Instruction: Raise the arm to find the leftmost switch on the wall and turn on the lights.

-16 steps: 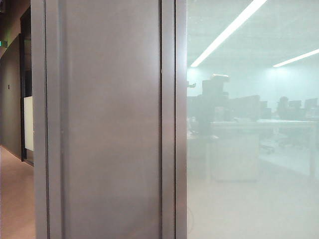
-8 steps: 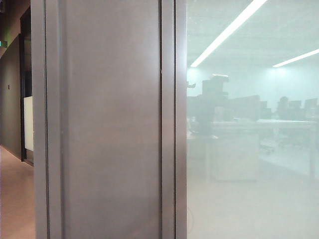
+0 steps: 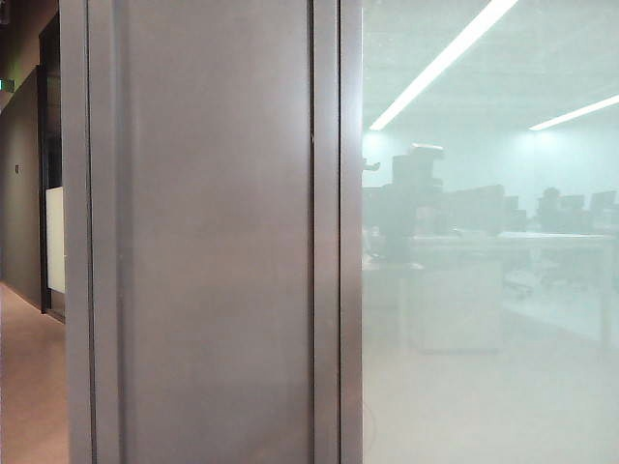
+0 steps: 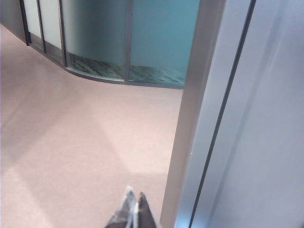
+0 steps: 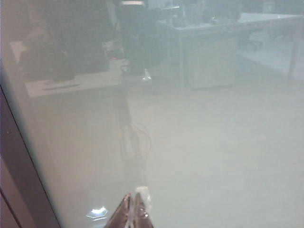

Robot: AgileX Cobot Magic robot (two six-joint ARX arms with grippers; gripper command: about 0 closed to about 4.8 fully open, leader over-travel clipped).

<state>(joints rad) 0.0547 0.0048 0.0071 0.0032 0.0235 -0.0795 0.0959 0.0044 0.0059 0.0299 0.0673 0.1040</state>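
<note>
Arm (image 5: 127, 118): hazy dark upright silhouette in glass.

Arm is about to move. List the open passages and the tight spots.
Open: pink floor between the curved glass partition and the metal frame. Tight: left gripper, shut, beside that frame; right gripper, shut, near the frosted glass.

Hazy arm (image 5: 129, 118) behind frosted glass (image 5: 228, 156)

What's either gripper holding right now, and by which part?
Nothing. The left gripper is shut with its fingertips together over bare floor beside the metal frame. The right gripper is shut, empty, facing the frosted glass.
</note>
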